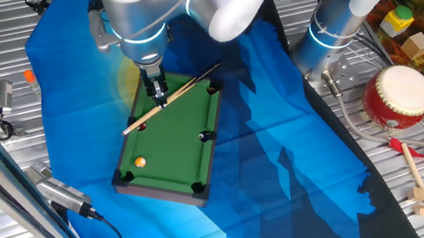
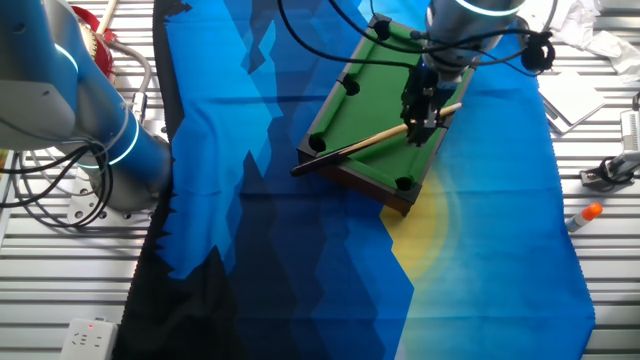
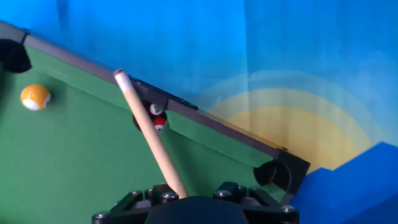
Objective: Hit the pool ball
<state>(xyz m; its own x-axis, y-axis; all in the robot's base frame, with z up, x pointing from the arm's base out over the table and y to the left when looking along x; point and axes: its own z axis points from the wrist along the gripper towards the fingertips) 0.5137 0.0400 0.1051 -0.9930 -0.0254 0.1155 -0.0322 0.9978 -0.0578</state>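
- So, my gripper [image 1: 159,92] is pinching the cue [image 1: 172,97] partway along, over the green table [image 1: 175,152].
- Cue lies diagonal across the felt, tilted.
- In the hand view its tip [image 3: 120,76] reaches the rail by a side pocket, where a small red-and-white ball [image 3: 158,119] sits.
- The ball [image 1: 140,161], orange-yellow, rests on the felt near a corner pocket [image 1: 129,176], well apart from the tip.
- Blue cloth [image 1: 269,190] under everything.

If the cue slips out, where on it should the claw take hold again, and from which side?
Grip the cue stick mid-shaft, about where the claw holds it now, coming straight down from above. It lies slanted across the pool table, its ends past the rails, so the middle balances it.
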